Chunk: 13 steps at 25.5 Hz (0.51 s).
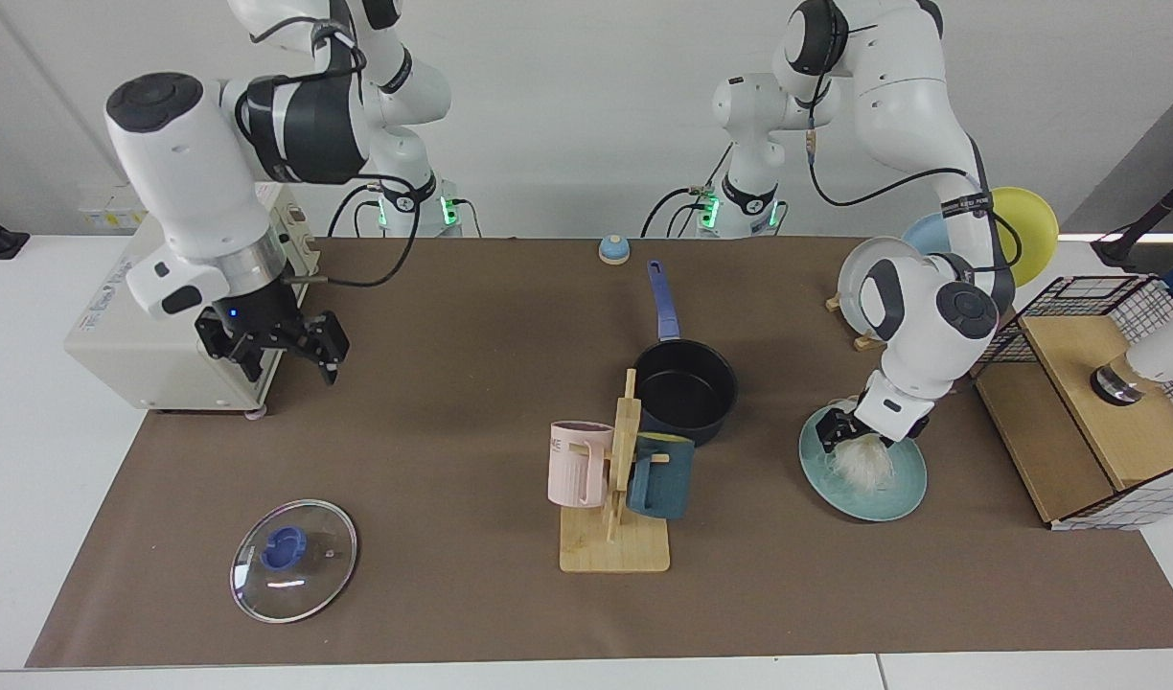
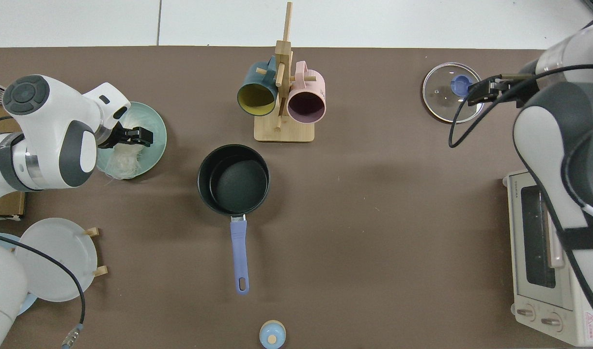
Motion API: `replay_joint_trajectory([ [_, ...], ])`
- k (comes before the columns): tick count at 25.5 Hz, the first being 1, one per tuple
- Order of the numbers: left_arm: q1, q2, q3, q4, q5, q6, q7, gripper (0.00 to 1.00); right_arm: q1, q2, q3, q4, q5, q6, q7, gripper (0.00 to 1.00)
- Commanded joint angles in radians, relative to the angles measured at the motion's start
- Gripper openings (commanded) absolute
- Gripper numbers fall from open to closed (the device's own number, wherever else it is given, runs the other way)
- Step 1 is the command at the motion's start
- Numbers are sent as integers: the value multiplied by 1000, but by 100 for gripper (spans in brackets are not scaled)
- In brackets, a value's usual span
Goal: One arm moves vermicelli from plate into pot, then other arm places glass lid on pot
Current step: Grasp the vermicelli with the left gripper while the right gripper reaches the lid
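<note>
At the lower left of the facing view, nearest the camera, the glass lid (image 1: 293, 561) lies flat on the brown mat (image 1: 452, 613), its blue knob up. The top view puts the right gripper (image 2: 480, 90) over the lid's edge at upper right, while the facing view shows it well above the mat at centre left, beside the toaster oven (image 1: 136, 326); its fingers stand apart and hold nothing. Mid-frame, a wooden mug stand (image 1: 617, 517) with a pink mug (image 1: 577, 465) and a dark blue mug (image 1: 659, 476) covers the near wall of the pot (image 1: 687, 388), which sits with nothing inside, its blue handle pointing toward the far edge. At centre right the left gripper (image 1: 860, 436) is down on the teal plate (image 1: 893, 494), its fingertips buried in the vermicelli (image 1: 860, 467); the noodles and the wrist partly hide the fingers, but they are open. From above, the arm's white housing covers only the plate's left edge, and the black gripper covers part of the tangle. Behind, the upright plates (image 1: 869, 278) in the rack are partly blocked by that arm, and a small blue bell (image 1: 613, 250) sits at the mat's far edge.
</note>
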Motion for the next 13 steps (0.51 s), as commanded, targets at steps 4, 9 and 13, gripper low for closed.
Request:
replay_joint_trajectory([
  [4,9,-11,3,-31,-15,53,22,19,-27,254,1,190,-6,132,3,99],
  [9,12,-7,3,-20,-15,53,22,0,-38,328,-5,199,-6,221,-4,99],
  [13,26,10,3,43,-13,17,46,0,-79,363,6,200,-6,286,-60,99],
])
